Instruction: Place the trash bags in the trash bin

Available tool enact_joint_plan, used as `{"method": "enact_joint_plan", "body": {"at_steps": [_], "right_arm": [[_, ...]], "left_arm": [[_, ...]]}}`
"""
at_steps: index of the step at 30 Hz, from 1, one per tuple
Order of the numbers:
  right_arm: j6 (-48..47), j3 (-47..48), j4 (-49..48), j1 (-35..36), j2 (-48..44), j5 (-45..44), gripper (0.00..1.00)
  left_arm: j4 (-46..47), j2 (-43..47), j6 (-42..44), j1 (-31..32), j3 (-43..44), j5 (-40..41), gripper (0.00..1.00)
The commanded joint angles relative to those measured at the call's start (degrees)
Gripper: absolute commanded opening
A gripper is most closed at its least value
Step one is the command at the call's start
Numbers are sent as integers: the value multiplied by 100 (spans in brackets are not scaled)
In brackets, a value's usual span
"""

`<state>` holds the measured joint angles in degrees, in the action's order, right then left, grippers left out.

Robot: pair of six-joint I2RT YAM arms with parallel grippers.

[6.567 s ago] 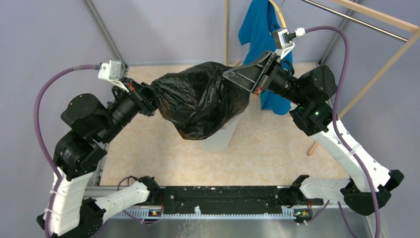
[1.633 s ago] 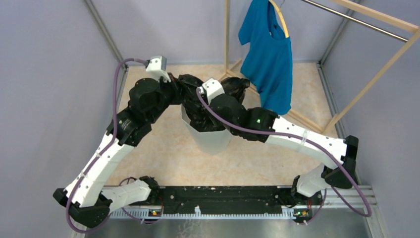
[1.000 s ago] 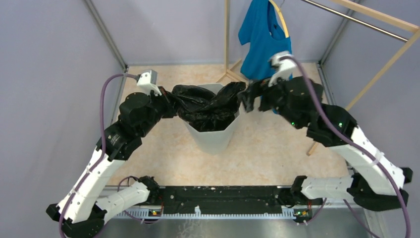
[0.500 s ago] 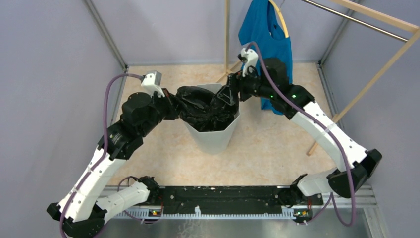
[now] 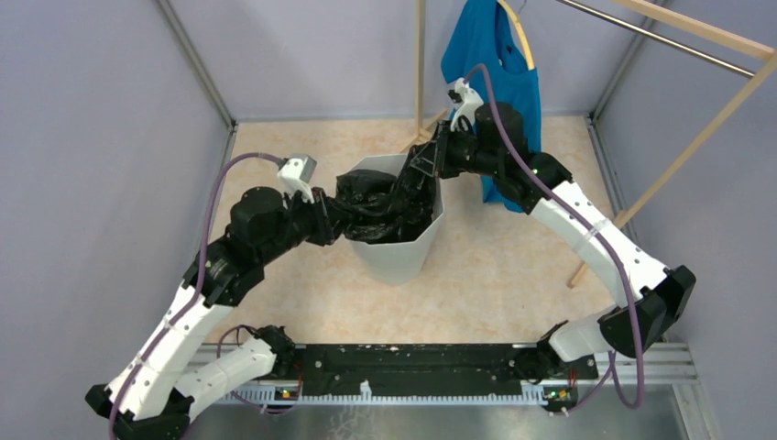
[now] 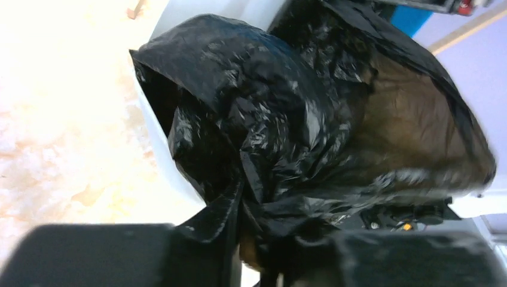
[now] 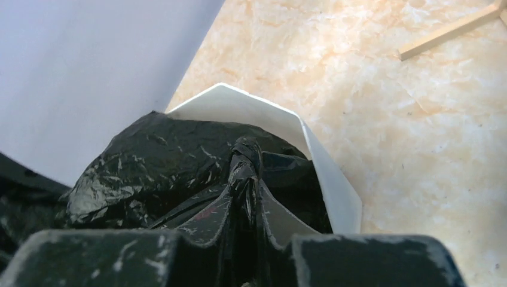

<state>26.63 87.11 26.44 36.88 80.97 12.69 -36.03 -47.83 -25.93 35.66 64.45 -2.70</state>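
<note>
Pinching: right gripper (image 7: 245, 197) has its fingers drawn close together on a twisted strand of the black trash bag (image 5: 380, 206), at the far right side of the trash bin (image 5: 399, 257) mouth.

Left gripper (image 6: 239, 251): a fold of bag runs down between its blurred fingers. Whether they clamp it, cannot tell. It sits at the bin's left rim.

Bag: crinkled, glossy, brownish where it is stretched thin. Bunched mass sits in the bin mouth and bulges above the rim. Long axis runs across the mouth from left gripper to right gripper, near-left to far-right in the top view. Left end laps over the left rim.

Bin: white, faceted, upright on the mottled beige floor (image 5: 513, 266).

Behind the right arm: blue T-shirt (image 5: 499, 64) hanging from a wooden rack (image 5: 420, 64).
</note>
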Motion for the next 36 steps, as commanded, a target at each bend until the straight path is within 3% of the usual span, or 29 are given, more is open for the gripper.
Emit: {"method": "enact_joint_plan", "body": {"at_steps": [1,7,9,14,15,18,21,27,32,36], "right_arm": [[651,392,-201,-205,-81,18,9],[844,297,-286,-295,-205,156,6],[876,291,-267,-309,-182,278,5],[930,235,-359,-308,-181,477,3],[928,244,-384,-320,-157,550,3],[951,335,-339,-312,-52,625,3],[999,406,-339,-313,-17,715,3],[964,509,-290,-329,-56,669,3],[926,572,-341,-332,-9,779,3],[954,476,-464,-363,17,885,3]], "left_arm": [[-356,401,376,-7,206,-344,38],[-1270,869,990,-13,865,-102,88],[-1438,971,1221,-8,1092,-293,98],[-1480,695,1734,-11,2010,-645,99],[-1384,194,2048,-15,2742,-871,99],[-1190,-645,2500,-14,3437,-1814,99],[-750,-1269,2767,-15,3681,-2596,99],[-763,-2319,2755,64,3981,-3755,99],[-818,-2369,2912,653,3715,-2405,99],[-1119,-2552,2968,1345,3704,-724,98]]}}
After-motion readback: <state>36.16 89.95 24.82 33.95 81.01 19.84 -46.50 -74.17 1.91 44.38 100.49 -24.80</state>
